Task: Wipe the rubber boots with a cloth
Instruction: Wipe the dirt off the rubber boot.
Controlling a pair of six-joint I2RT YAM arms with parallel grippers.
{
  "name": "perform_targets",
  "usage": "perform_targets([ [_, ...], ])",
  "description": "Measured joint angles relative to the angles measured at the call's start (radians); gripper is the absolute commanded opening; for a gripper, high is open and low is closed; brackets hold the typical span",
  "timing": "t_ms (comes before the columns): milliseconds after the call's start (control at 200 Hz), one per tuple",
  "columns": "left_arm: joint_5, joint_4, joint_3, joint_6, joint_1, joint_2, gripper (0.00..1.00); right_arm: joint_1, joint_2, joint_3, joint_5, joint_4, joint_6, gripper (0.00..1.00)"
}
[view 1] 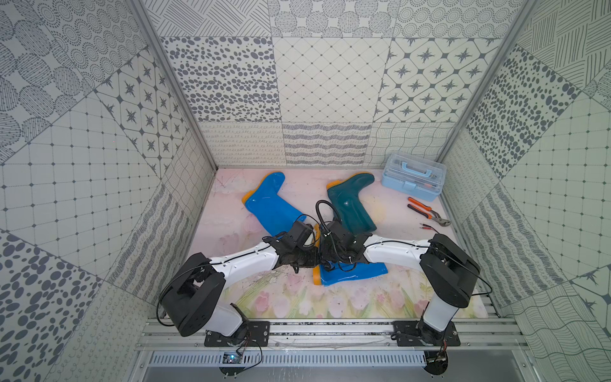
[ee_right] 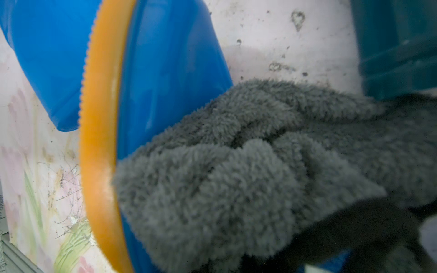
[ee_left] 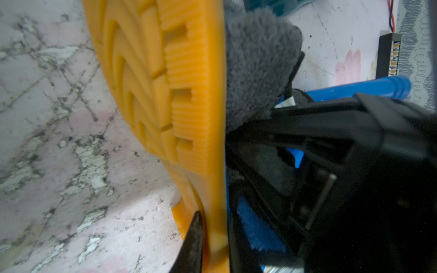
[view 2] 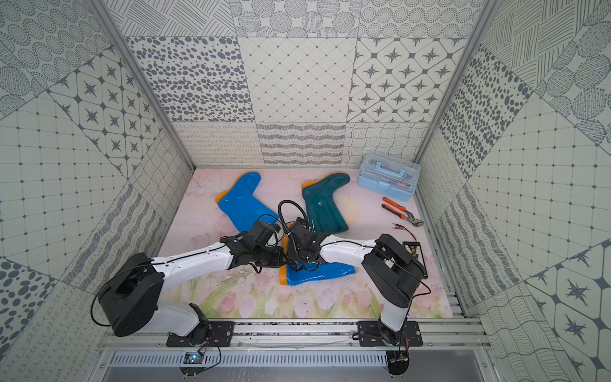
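Grey fleece fills the right wrist view: the cloth (ee_right: 236,177) is bunched in the right pincer (view 1: 330,260), which is closed on it, and presses against the glossy foot of the near blue boot (ee_right: 170,78) just beside the orange sole (ee_right: 99,141). In both top views this boot (view 1: 353,273) lies on its side a little below the centre, sole toward the left of the frame, shaft mouth toward the right. The left pincer (ee_left: 214,238) is closed on the sole's rim, one black finger (ee_left: 192,236) on the tread side and the other on the boot side; in the left wrist view the cloth shows behind the rim, with a fuzzy blue strip lower down. Both arms reach in from the lower edge of the top views and meet wrist to wrist over the boot's foot, hiding it from above. The far blue boot (view 1: 267,206) lies left of centre, foot toward the upper edge; the teal boot (view 1: 352,201) lies right of it, likewise, and the two are apart. A pale blue toolbox (view 1: 413,177) sits at the upper right corner of the floral worktop (view 1: 291,304), with orange-handled pliers (view 1: 426,211) just below it in the frame.
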State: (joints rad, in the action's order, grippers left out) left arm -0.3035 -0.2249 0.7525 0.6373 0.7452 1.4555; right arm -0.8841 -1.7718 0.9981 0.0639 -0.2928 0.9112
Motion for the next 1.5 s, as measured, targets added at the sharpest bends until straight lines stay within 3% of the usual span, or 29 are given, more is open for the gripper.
perform_targets([
  [250,0.008,0.006,-0.013,-0.007,-0.001,-0.026,0.00,0.090,0.043,-0.077,0.019,0.010,-0.103,0.00],
  [470,0.007,0.004,-0.015,-0.019,-0.004,-0.033,0.00,0.098,0.080,-0.085,0.051,-0.021,-0.120,0.00],
  [685,0.003,-0.007,-0.013,-0.027,-0.006,-0.039,0.00,0.137,0.322,-0.191,0.162,-0.229,-0.125,0.00],
  [860,0.000,-0.015,-0.004,-0.034,-0.006,-0.033,0.00,0.117,0.454,-0.199,0.170,-0.299,-0.130,0.00],
  [965,-0.003,-0.021,0.003,-0.037,-0.006,-0.029,0.00,0.062,0.386,-0.155,0.101,-0.211,-0.120,0.00],
  [1110,-0.006,-0.022,0.006,-0.038,-0.006,-0.024,0.00,0.011,0.149,-0.072,-0.037,-0.023,-0.079,0.00],
  [1195,-0.011,-0.019,0.007,-0.038,-0.006,-0.019,0.00,0.001,0.045,-0.012,-0.076,-0.028,-0.066,0.00],
  [1355,-0.015,-0.024,0.014,-0.038,-0.008,-0.011,0.00,0.004,-0.021,0.083,-0.055,-0.164,-0.075,0.00],
  [1500,-0.014,-0.028,0.014,-0.038,-0.008,-0.014,0.00,-0.002,-0.020,0.056,0.008,-0.182,-0.091,0.00],
])
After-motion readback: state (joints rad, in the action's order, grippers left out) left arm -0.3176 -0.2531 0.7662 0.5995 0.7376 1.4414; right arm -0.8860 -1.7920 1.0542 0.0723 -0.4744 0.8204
